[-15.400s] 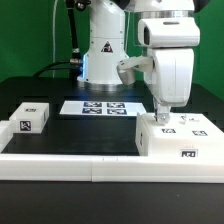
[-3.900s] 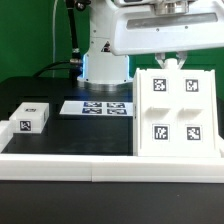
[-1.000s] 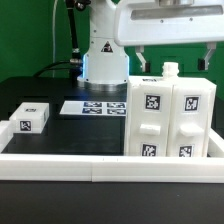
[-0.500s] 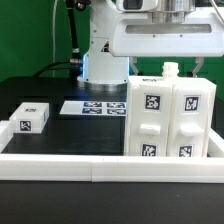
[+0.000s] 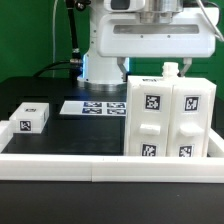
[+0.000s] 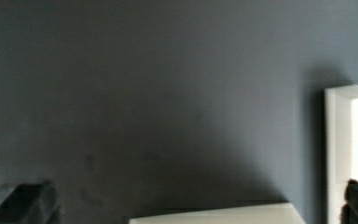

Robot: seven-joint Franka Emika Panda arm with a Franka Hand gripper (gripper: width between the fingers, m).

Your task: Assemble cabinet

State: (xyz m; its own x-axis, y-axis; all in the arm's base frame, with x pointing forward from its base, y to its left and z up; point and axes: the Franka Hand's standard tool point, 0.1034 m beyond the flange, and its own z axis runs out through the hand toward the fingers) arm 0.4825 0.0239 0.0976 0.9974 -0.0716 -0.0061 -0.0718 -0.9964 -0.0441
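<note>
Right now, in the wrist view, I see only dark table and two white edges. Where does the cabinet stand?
Observer: The cabinet stands upright at the exterior view's right, with four tags facing that camera.
Operator: The gripper looks open and empty to me. Is there any loose part?
Observer: Yes, a small tagged white block lies at the exterior view's left, apart from the cabinet.
Operator: What is between them?
Observer: The marker board, flat on the table, farther back.
</note>
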